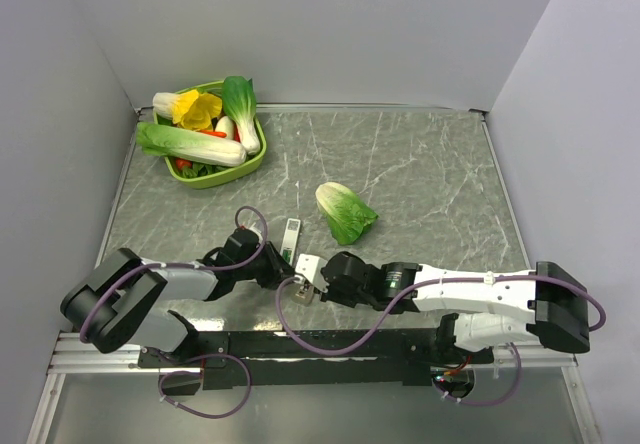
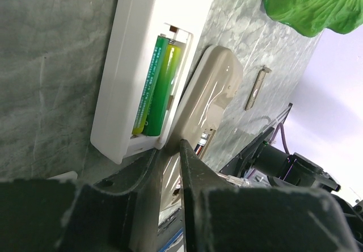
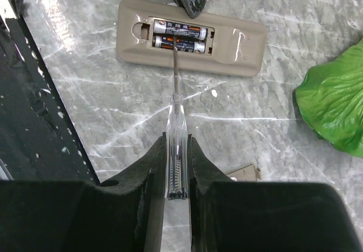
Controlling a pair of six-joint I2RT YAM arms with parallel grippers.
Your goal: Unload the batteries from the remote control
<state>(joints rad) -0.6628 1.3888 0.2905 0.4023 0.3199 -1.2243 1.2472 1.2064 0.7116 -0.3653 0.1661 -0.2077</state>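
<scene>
The marbled table (image 1: 430,164) carries everything; a cabbage (image 1: 345,212) lies near its middle, just beyond where the two arms meet.

The beige remote control (image 3: 238,42) lies back-up on the table straight ahead of the right gripper (image 3: 176,144), with its long axis crosswise to that gripper's reach; the white remote control (image 2: 130,64) lies just beside it, also back-up with its compartment open.

The right gripper is pinched on the clear handle of a screwdriver (image 3: 176,110); the shaft points away from the wrist at a right angle to the beige remote. The left gripper (image 2: 168,148) comes from the opposite side; its fingers stand close together with a narrow gap, tips at the beige remote's far long edge; whether they pinch it or only brace it I cannot tell.

A loose battery cover (image 3: 245,173) lies near the right gripper, apart from both remotes.

Two dark batteries (image 3: 181,32) sit side by side in the beige remote, running along its length; the screwdriver's tip rests in the seam between them. Two green batteries (image 2: 161,87) sit in the white remote.

The right arm has the tool on the cells, so the coming move is likely a lever across their axis; no battery looks out yet.
</scene>
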